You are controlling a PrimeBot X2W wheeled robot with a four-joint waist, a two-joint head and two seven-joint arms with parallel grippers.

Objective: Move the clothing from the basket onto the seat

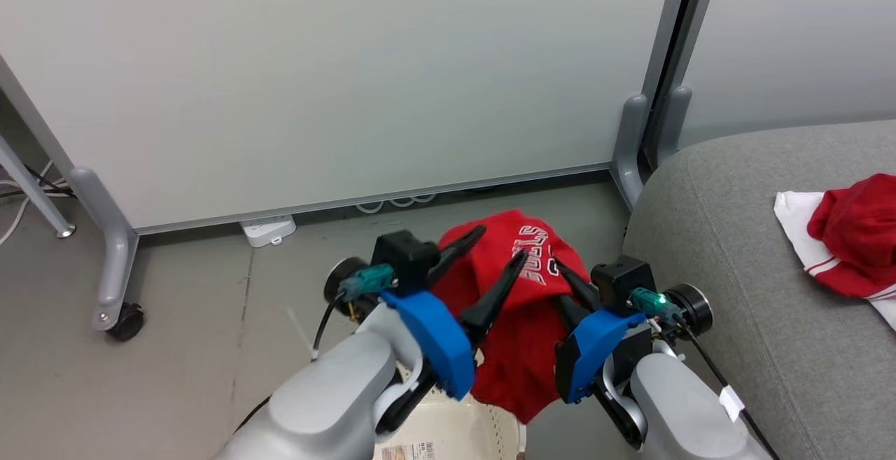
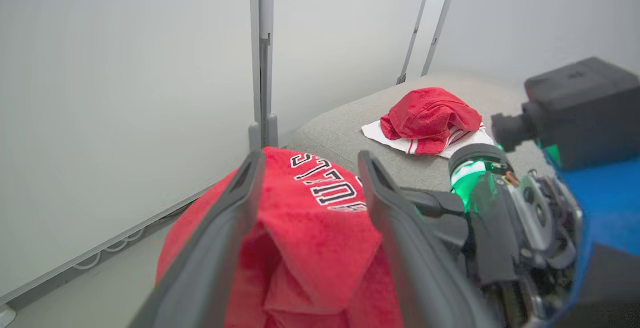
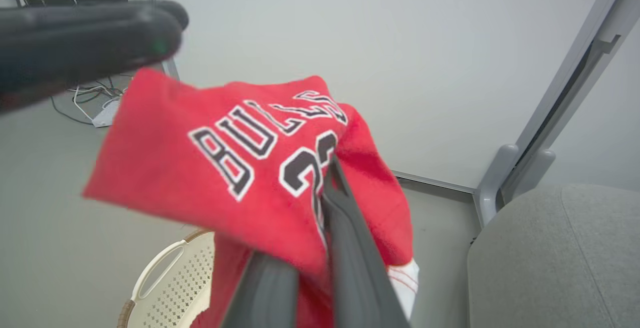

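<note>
From my head view I judge the step as mid-carry. The jersey hangs just off the seat, above the basket, which the frame's bottom cuts off. The other garment lies on the seat. My right gripper, on the seat side, is clamped on the cloth, while my left gripper, farther from the seat, is spread wide. My arms hide whether the hem is clear of the basket. In my left wrist view a fold lies loose between my fingers, pinched by neither. In my right wrist view the closed fingers cover the number's second digit. Next I should swing left over the basket, away from the seat, then release.
</note>
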